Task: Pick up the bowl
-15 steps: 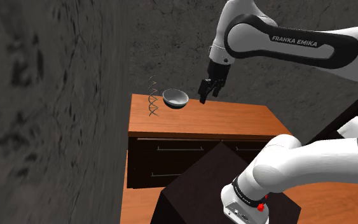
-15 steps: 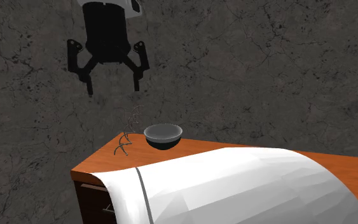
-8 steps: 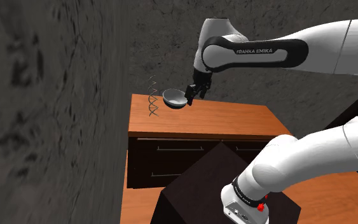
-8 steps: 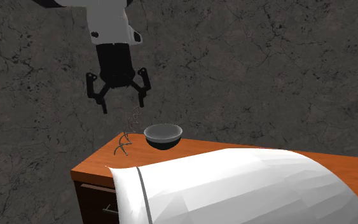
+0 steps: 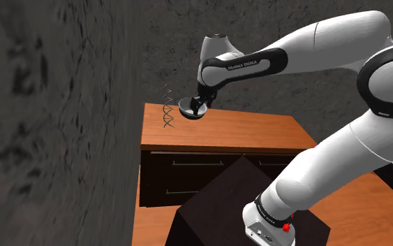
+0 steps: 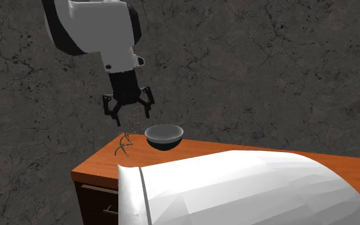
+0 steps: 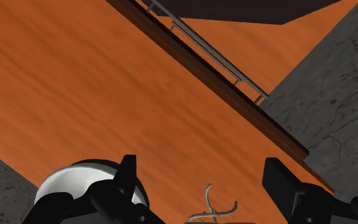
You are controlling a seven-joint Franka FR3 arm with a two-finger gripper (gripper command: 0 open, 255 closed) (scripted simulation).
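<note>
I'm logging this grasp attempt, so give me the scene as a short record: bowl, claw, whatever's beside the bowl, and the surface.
bowl: grey inside, dark outside, upright on the dresser
claw: open, above the dresser, not touching the bowl
alignment: bowl lies off to one side of the claw, not centred under it
neighbour: thin wire spiral beside the bowl, roughly under the claw
surface: orange-brown dresser top, drawers below

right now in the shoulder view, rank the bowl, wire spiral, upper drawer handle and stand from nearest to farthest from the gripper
1. bowl, just under the gripper, and wire spiral, at the bowl's left in this view: too close to call
2. upper drawer handle, on the dresser front below
3. stand, lower right
</note>
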